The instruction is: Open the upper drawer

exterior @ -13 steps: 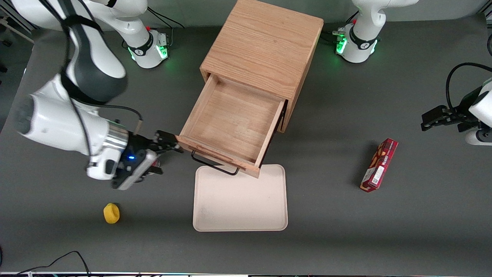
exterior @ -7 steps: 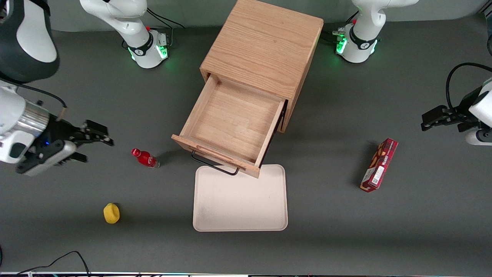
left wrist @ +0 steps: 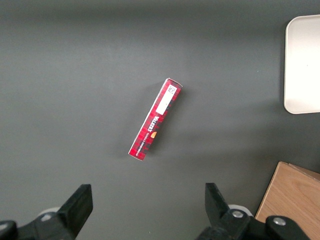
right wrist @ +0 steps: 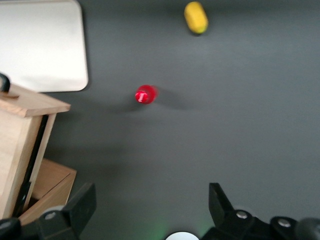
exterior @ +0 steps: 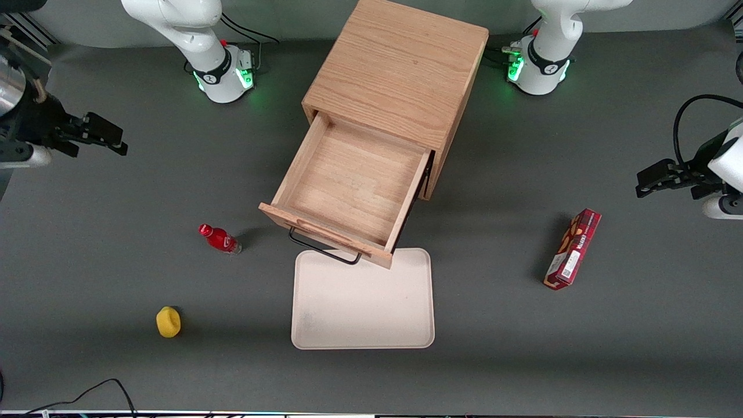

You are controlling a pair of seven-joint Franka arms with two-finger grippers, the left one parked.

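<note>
The oak cabinet stands at the middle of the table. Its upper drawer is pulled far out toward the front camera and is empty; its black bar handle hangs over the tray's edge. The drawer's corner also shows in the right wrist view. The lower drawer is hidden under it. My right gripper is open and empty, raised well away from the drawer, toward the working arm's end of the table; its fingers are spread wide with nothing between them.
A cream tray lies in front of the drawer. A small red bottle stands beside the drawer. A yellow object lies nearer the camera. A red box lies toward the parked arm's end.
My right gripper has drawn away from the drawer's front corner, out toward the working arm's end and farther from the camera. The red bottle is now uncovered. The drawer has stayed open.
</note>
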